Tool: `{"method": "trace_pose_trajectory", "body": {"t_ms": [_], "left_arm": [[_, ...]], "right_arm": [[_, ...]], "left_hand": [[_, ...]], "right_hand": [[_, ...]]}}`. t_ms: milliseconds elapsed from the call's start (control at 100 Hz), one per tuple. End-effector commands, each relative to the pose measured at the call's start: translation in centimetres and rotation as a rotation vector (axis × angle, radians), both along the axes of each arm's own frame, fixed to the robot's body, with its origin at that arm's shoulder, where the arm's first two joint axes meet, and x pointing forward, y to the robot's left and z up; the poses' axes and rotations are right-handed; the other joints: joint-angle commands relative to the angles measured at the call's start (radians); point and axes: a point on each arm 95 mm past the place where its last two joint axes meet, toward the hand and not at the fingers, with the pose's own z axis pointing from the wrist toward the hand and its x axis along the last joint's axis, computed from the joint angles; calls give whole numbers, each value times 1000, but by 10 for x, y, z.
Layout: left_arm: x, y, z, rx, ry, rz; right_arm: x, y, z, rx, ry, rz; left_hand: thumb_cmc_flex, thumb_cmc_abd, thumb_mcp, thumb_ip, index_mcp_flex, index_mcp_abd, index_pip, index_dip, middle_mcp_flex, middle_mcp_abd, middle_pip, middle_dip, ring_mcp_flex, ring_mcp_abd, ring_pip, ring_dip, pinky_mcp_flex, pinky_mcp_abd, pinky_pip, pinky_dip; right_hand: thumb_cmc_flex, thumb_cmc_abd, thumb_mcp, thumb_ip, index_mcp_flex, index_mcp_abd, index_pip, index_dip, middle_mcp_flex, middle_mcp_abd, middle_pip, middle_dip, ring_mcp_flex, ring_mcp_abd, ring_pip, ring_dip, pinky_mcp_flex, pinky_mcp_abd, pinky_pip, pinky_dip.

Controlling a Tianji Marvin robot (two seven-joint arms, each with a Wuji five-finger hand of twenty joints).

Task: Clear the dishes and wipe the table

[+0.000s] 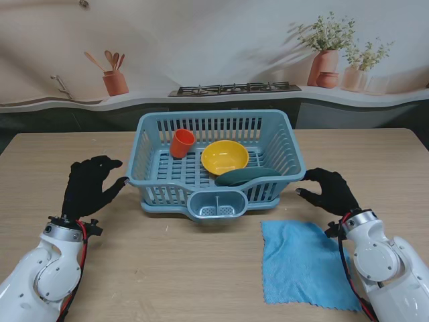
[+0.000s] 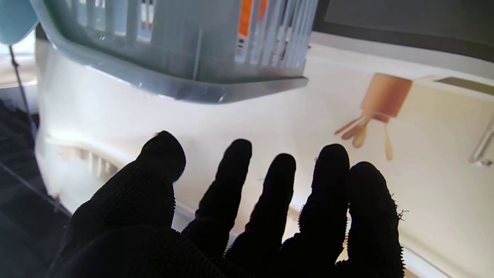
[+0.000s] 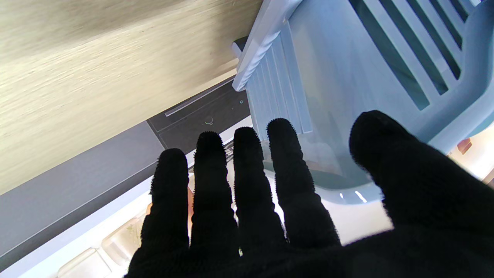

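A light blue dish basket (image 1: 154, 124) stands mid-table holding an orange cup (image 1: 181, 143), a yellow bowl (image 1: 224, 157) and a dark green plate (image 1: 247, 176). My left hand (image 1: 90, 184) is open beside the basket's left rim, fingertips almost at its corner. My right hand (image 1: 330, 189) is open by the right rim. In the left wrist view my spread fingers (image 2: 239, 185) face the basket wall (image 2: 193, 50), orange cup (image 2: 252, 17) showing through the slats. The right wrist view has my hand (image 3: 270, 200) close to the basket's side (image 3: 339, 85). A blue cloth (image 1: 305, 261) lies flat near my right arm.
The wooden table (image 1: 181, 268) stretches wide around the basket. Behind it runs a counter backdrop with a stove (image 1: 234, 88), an utensil pot (image 1: 115, 82) and potted plants (image 1: 328, 50).
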Motion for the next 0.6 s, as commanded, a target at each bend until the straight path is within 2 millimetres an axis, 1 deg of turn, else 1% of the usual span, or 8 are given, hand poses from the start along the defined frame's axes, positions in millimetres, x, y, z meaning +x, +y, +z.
{"method": "trace_pose_trajectory", "body": {"t_ms": [0, 200, 260, 410, 470, 590], "left_arm": [[-5, 2, -11, 13, 34, 19], [-16, 9, -25, 46, 54, 64], [-20, 11, -29, 56, 72, 69], [-28, 15, -40, 79, 125, 84], [-31, 16, -43, 74, 142, 90], [-34, 17, -46, 58, 182, 93]], "right_arm": [[-2, 1, -1, -8, 11, 11], [-2, 0, 0, -11, 9, 13], [-3, 0, 0, -12, 10, 13], [-3, -1, 0, -17, 13, 14], [-4, -2, 0, -18, 15, 14], [-5, -3, 0, -24, 18, 18]], "left_hand": [[-14, 29, -1, 40, 14, 19, -15, -8, -3, -4, -8, 2, -14, 18, -7, 8, -18, 6, 9, 3], [-22, 24, 2, 39, 26, 19, -36, -20, -2, -2, -12, -1, -23, 22, -18, 6, -33, 6, 3, -2], [-25, 22, 7, 40, 41, 25, -41, -24, 6, 1, -15, -3, -25, 27, -24, 4, -38, 6, 1, -4], [-53, 15, 18, 38, 68, 17, -61, -32, 37, -5, -32, -13, -35, 33, -50, -4, -55, 7, -4, -12], [-61, 12, 20, 37, 84, 19, -64, -32, 56, -2, -34, -15, -29, 43, -55, -5, -58, 14, -5, -14], [-67, 19, 10, 35, 105, 24, -88, -36, 65, 3, -40, -17, -30, 44, -63, -5, -64, 13, -6, -17]], "right_hand": [[-34, -22, -13, 45, 0, -13, -7, 12, -29, -12, 5, 10, -30, -26, -12, -3, -17, -26, -13, 13], [-34, -23, -14, 45, 0, -13, -7, 12, -28, -13, 5, 10, -30, -25, -13, -3, -16, -25, -13, 14], [-35, -22, -14, 45, 1, -12, -7, 12, -28, -12, 5, 10, -30, -25, -13, -3, -16, -24, -13, 14], [-37, -23, -14, 45, 0, -11, -8, 12, -30, -12, 4, 10, -30, -26, -13, -3, -17, -25, -13, 14], [-37, -24, -13, 45, -1, -12, -8, 12, -29, -12, 5, 10, -30, -25, -13, -3, -16, -25, -13, 14], [-36, -26, -11, 46, 0, -11, -8, 12, -29, -13, 4, 10, -30, -24, -13, -3, -15, -24, -13, 14]]}}
